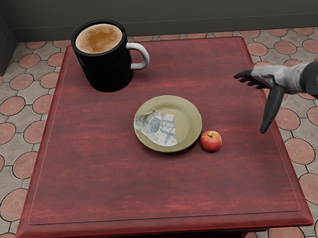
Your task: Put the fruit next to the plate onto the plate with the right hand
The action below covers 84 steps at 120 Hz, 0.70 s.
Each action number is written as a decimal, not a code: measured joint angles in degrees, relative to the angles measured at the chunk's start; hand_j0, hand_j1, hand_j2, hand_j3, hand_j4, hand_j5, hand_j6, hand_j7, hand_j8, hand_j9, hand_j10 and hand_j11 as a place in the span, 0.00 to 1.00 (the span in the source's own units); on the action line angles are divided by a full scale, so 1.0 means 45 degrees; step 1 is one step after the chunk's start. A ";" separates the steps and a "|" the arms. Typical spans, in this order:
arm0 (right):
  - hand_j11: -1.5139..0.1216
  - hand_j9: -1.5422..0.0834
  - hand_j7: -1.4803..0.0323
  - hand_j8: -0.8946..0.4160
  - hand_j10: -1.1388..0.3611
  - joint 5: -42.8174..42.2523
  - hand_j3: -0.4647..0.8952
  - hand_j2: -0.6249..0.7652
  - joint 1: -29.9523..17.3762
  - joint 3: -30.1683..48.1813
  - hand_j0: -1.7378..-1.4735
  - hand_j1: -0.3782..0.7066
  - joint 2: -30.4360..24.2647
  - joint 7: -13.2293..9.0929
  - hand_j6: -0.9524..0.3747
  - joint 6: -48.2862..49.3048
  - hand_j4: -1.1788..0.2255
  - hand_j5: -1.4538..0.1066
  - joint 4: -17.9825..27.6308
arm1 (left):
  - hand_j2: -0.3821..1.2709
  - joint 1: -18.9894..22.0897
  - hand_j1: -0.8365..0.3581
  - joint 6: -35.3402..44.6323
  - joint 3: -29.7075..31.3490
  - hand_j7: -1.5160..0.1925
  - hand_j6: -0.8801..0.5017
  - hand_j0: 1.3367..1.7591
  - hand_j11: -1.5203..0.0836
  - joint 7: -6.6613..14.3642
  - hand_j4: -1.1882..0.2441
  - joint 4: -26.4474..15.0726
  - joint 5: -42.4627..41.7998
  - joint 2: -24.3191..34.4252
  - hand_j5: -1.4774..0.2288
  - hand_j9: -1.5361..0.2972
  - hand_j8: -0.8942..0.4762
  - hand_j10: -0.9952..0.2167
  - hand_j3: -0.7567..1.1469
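A small red apple [211,141] rests on the red wooden table, just off the right rim of an olive-green plate [188,115]. A crumpled banknote [158,128] lies on the plate's left half. My right hand [264,95] comes in from the right edge and hovers over the table's right side, up and to the right of the apple, well apart from it. Its fingers are spread, the thumb points down, and it holds nothing. The left arm does not show.
A large black mug [105,55] with a white handle, full of coffee, stands at the table's back left. The table [97,170] ends close to the hand on the right. Tiled floor surrounds it.
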 joint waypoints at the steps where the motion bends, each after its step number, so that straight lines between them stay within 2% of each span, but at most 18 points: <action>1: 0.90 0.93 0.95 0.66 0.74 -0.0111 0.34 0.45 -0.0100 0.0002 0.30 0.06 0.0034 0.0000 0.69 -0.0170 0.82 0.91 0.0028 | 0.23 0.0007 0.99 0.0000 0.0000 0.89 0.64 0.76 0.95 0.0000 0.83 0.0001 -0.0001 0.0000 0.87 0.84 0.65 0.82 0.40; 21: 0.92 0.94 0.97 0.67 0.75 -0.2139 0.34 0.45 -0.2189 0.0038 0.30 0.04 0.0918 0.0000 0.70 -0.3351 0.83 0.92 0.0295 | 0.23 -0.0041 0.99 0.0000 0.0013 0.89 0.64 0.76 0.95 0.0000 0.83 0.0002 0.0000 0.0000 0.87 0.84 0.65 0.82 0.40; 49: 0.90 0.93 0.96 0.66 0.74 -0.2887 0.34 0.45 -0.4466 0.1034 0.30 0.06 0.1650 0.0000 0.69 -0.4331 0.82 0.91 0.0355 | 0.23 -0.0044 0.99 0.0000 0.0018 0.89 0.64 0.76 0.95 0.0000 0.83 0.0003 -0.0001 0.0000 0.87 0.84 0.65 0.82 0.40; 67: 0.89 0.92 0.94 0.65 0.73 -0.3363 0.34 0.45 -0.5229 0.1349 0.30 0.07 0.1958 0.0000 0.68 -0.4527 0.81 0.90 0.0360 | 0.23 -0.0044 0.99 0.0000 0.0017 0.89 0.64 0.76 0.95 0.0000 0.83 0.0003 0.0001 0.0000 0.87 0.84 0.65 0.82 0.40; 84: 0.90 0.92 0.95 0.65 0.73 -0.3452 0.34 0.45 -0.5498 0.1629 0.30 0.07 0.2086 0.0000 0.69 -0.4344 0.81 0.90 0.0361 | 0.23 -0.0044 0.99 0.0000 0.0008 0.89 0.64 0.76 0.95 0.0000 0.83 0.0007 0.0002 0.0000 0.87 0.84 0.65 0.82 0.40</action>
